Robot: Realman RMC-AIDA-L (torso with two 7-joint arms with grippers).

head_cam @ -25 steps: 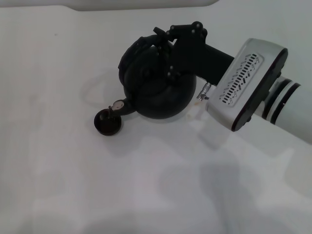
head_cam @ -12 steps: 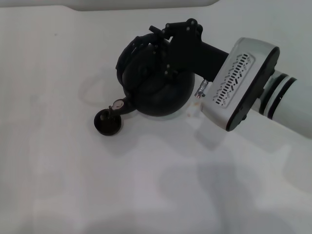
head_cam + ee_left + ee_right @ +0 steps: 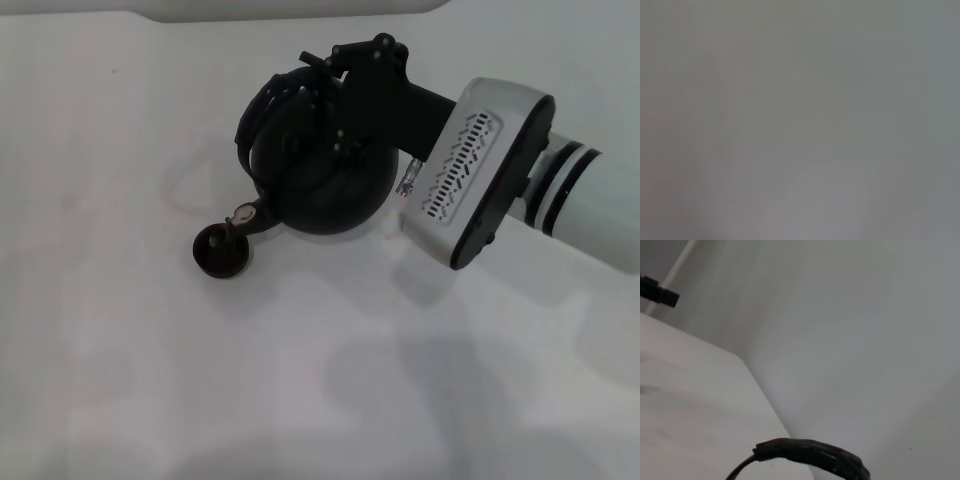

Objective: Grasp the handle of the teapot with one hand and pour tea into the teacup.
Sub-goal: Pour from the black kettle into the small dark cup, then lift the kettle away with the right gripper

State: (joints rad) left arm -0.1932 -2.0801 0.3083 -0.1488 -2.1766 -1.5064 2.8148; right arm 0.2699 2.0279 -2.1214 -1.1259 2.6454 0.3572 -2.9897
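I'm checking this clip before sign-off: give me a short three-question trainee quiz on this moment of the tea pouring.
1. True or false: the teapot is tipped with its spout over the teacup.
2. Which arm's pincer is at the handle? A) left B) right C) both
3. Fill in: the teacup stands on the white table at the robot's ____ of the teapot.

Key:
1. True: the spout end sits just above the teacup's rim.
2. B: the right pincer is clamped at the handle; the left pincer shows in no view.
3. Left.
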